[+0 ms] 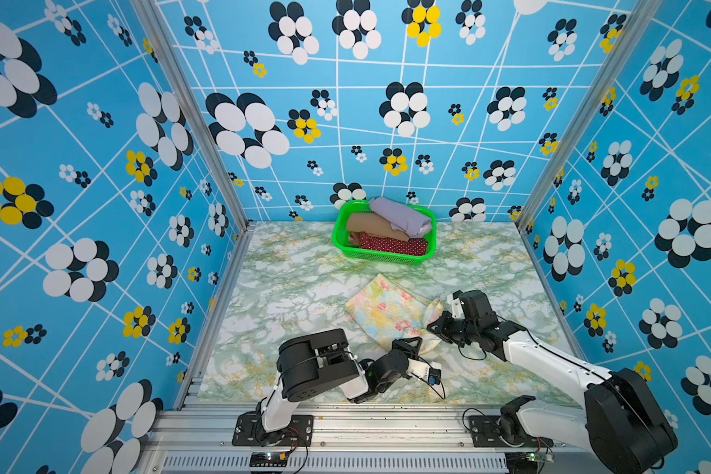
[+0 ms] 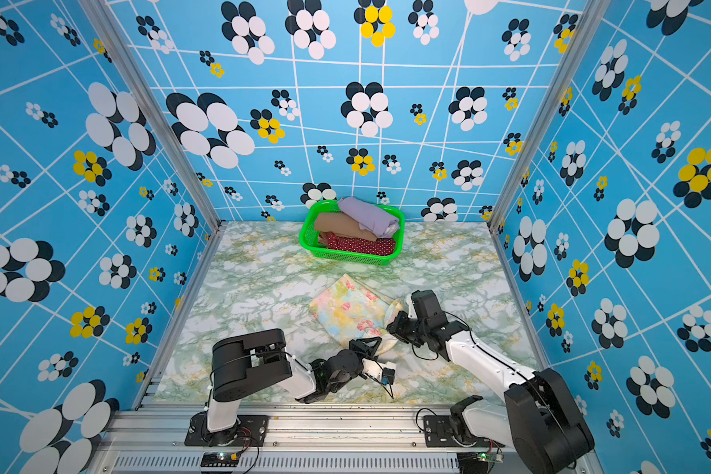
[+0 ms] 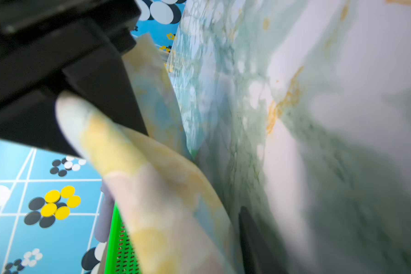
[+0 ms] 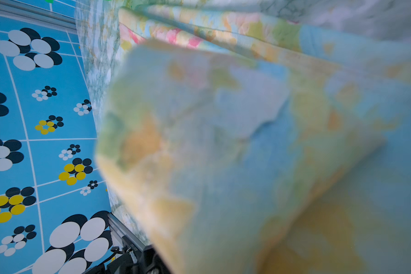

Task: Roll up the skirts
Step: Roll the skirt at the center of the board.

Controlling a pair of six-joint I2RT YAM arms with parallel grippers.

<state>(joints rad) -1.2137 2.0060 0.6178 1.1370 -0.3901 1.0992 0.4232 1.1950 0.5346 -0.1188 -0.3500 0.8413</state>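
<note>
The skirt [image 1: 386, 314] lies on the table [image 1: 296, 287], a little toward 4 o'clock from the middle, taking the back wall as 12 and the arm bases as 6. It is pale yellow with pink flowers and blue-green patches, folded into a rough flat diamond with one point toward 12. Its 3 o'clock edge is lifted off the surface in a small flap. The right gripper [image 1: 436, 324] sits right at that flap, pressed together on the cloth. In the right wrist view the skirt [image 4: 223, 142] hangs so close to the lens that it fills most of the picture and hides the fingers.

The left gripper [image 1: 410, 346] is down at the skirt's 5 o'clock corner, touching the cloth. In the left wrist view a fold of the skirt [image 3: 166, 201] runs between the two black fingers [image 3: 93, 95]. That picture is blurred, so I cannot tell whether they have it pinched or only stand on either side of it. The two grippers are near each other, the right one toward 1 to 2 o'clock from the left.

At 12 o'clock, against the back wall and well apart from the skirt, stands a green basket [image 1: 382, 257]. It holds three bundles of cloth: a lilac one [image 1: 399, 215] on top, a tan one [image 1: 368, 225] beside it toward 9 o'clock, and a dark red dotted one [image 1: 395, 245] along the 6 o'clock side.
</note>
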